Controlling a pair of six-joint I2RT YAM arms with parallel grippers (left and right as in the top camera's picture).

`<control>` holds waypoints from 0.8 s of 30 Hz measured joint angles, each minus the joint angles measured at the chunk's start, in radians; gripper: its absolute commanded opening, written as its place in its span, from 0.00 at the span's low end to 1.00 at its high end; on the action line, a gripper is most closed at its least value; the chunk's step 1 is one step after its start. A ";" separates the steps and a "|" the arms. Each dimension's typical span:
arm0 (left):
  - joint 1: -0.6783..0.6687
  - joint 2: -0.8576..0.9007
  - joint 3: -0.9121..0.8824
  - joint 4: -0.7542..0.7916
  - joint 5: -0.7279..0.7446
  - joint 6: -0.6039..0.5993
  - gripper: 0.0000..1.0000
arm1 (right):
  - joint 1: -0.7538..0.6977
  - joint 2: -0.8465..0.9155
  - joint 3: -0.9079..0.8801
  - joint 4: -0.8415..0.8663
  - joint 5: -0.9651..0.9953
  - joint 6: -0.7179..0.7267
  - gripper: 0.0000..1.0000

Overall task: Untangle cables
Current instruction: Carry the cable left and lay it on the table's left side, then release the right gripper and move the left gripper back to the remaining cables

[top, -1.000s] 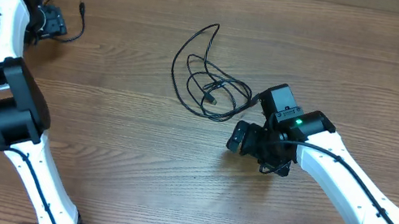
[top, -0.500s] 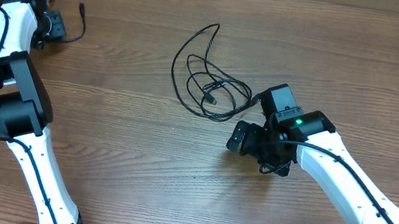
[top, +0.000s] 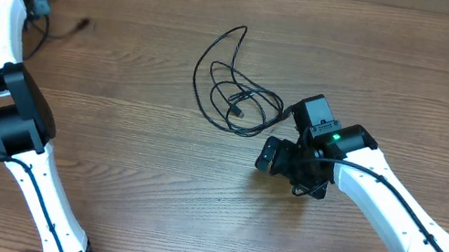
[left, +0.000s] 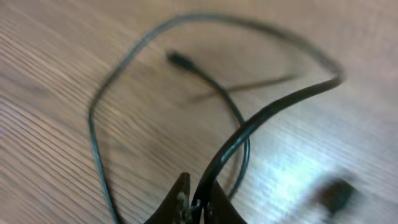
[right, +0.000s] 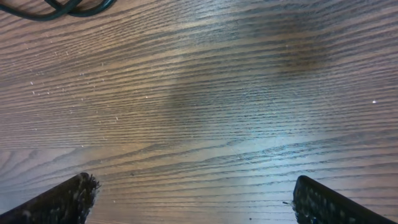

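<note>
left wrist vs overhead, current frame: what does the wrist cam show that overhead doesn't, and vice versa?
Left wrist only: a close, blurred look at the left claw pinched shut on the held cable, which arcs up out of the pinch.

Overhead only: the tangled bundle of cables mid-table, well apart from the held cable, and the right claw near the bundle's lower right, not touching it.

Both: the wooden table and the held cable's loose plug end.
</note>
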 measured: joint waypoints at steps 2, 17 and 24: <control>0.003 0.000 0.027 -0.001 -0.003 0.000 0.57 | 0.000 0.000 0.000 0.000 0.000 0.000 1.00; 0.004 0.000 0.034 -0.266 0.165 0.000 1.00 | -0.001 0.000 0.000 0.020 0.005 0.000 1.00; 0.001 0.000 0.034 -0.302 0.784 0.049 1.00 | -0.086 0.000 0.000 0.023 0.010 0.000 1.00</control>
